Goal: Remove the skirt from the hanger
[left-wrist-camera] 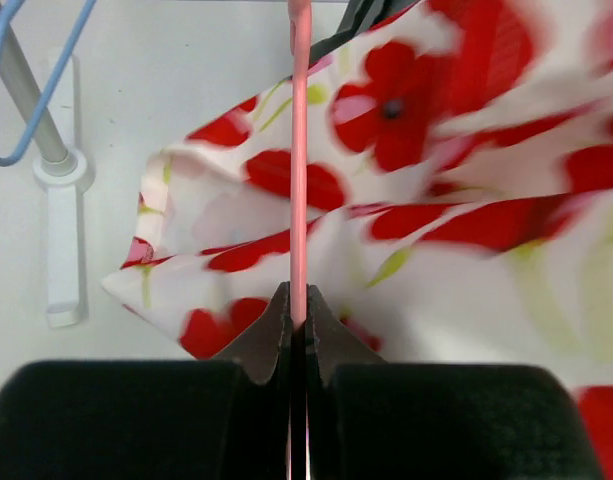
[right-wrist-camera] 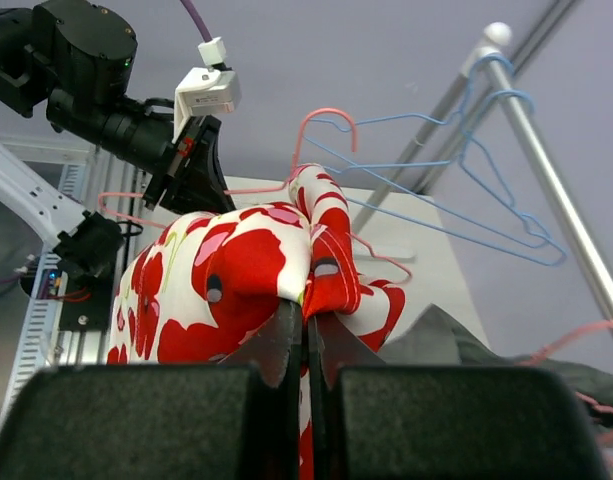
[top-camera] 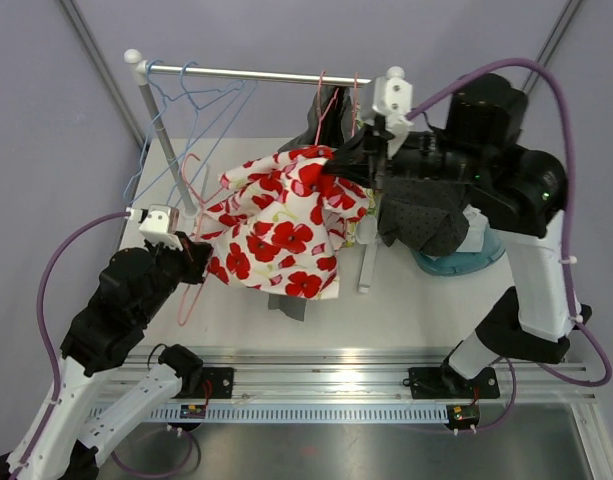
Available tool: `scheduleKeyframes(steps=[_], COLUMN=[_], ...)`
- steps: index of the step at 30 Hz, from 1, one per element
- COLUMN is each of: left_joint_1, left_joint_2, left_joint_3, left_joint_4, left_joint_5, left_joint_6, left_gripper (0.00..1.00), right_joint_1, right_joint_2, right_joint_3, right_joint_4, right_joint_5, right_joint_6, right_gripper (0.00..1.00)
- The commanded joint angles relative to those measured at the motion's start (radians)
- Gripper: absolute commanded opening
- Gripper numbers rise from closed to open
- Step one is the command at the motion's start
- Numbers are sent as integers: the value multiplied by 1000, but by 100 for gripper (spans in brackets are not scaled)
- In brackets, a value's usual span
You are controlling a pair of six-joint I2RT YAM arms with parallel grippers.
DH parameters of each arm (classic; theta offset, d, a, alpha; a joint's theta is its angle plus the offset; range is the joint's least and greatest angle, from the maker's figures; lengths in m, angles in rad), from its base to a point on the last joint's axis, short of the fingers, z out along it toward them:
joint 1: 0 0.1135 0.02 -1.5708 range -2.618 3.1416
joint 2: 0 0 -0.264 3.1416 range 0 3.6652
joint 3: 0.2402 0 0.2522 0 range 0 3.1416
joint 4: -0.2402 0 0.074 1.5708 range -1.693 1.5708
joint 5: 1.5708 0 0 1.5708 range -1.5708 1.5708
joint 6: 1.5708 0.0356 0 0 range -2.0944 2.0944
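A: The left tool (left-wrist-camera: 298, 322)?
B: Clamped tight on the pink hanger (left-wrist-camera: 300, 150) wire; the right tool (right-wrist-camera: 306, 318) pinches a fold of the skirt (right-wrist-camera: 248, 270).
A: And where is the skirt?
B: Bunched between both tools; above the tabletop (top-camera: 396, 305), below the rail (top-camera: 266, 74).

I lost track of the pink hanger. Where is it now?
The hanger is left of centre in the top view, pinched in the left gripper, its wire running into the skirt.

Bright, even light; the skirt (left-wrist-camera: 456, 170) blurs in the left wrist view.
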Motion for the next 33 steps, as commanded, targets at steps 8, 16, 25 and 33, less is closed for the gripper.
scheduleKeyframes(steps=[8, 16, 25, 33], left_joint_1=[2, 2, 2, 2], left_joint_2=[21, 39, 36, 39], left_joint_3=[25, 58, 86, 89], left_joint_4=[81, 107, 98, 96], left_joint_5=[-64, 8, 41, 51], left_joint_6=[43, 54, 78, 86], left_gripper=[0, 0, 0, 0], right_joint_1=[-210, -227, -227, -244], right_joint_2=[-237, -355, -427, -444], right_joint_3=[22, -335, -722, -978], right_joint_4=[-127, -115, -26, 166], right_joint_5=[-11, 51, 112, 267], right_joint_6=[-119, -182, -249, -224], right_gripper=[0, 0, 0, 0])
